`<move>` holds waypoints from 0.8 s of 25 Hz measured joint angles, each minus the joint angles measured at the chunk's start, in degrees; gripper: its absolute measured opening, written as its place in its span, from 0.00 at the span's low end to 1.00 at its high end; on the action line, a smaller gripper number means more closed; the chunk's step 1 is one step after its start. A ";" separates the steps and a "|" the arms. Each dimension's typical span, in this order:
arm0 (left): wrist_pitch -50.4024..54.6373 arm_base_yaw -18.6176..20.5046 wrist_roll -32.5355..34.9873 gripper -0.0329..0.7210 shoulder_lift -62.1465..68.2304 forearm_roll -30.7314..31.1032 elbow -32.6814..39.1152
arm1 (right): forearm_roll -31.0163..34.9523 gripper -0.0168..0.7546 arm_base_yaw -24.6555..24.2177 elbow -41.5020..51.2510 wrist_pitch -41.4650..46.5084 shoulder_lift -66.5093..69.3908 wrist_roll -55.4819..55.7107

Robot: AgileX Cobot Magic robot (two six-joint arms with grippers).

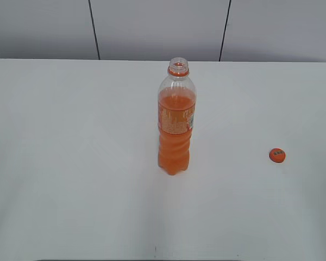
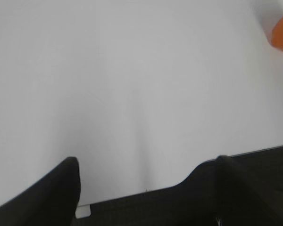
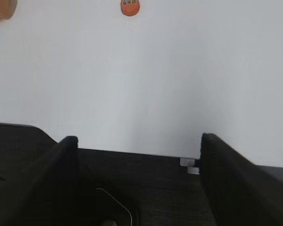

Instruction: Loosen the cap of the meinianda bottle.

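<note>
Uncapped meinianda bottle (image 1: 176, 122) stands upright mid-tabletop (image 1: 70, 163), its cap (image 1: 277, 155) lying well apart, suggesting unscrewing is done; both claws, left (image 2: 146, 188) and right (image 3: 139, 155), gape wide, empty.

Upright uncapped meinianda bottle (image 1: 176, 122); cap (image 1: 277, 155) well apart.

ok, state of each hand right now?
Left hand: open, holding nothing.
Right hand: open, holding nothing.

Both hands hang empty with jaws spread wide: left hand (image 2: 146, 188), right hand (image 3: 139, 174).
</note>
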 joint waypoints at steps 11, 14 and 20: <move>-1.91 0.00 0.00 0.73 -12.25 -1.60 1.34 | 0.00 0.79 0.00 0.11 0.12 -13.53 0.00; -1.91 0.00 0.00 0.72 -16.01 -1.60 1.34 | 0.00 0.79 0.00 0.11 0.12 -17.36 0.00; -1.93 0.00 0.00 0.72 -16.82 -1.60 1.34 | 0.00 0.79 0.00 0.15 0.18 -22.04 0.00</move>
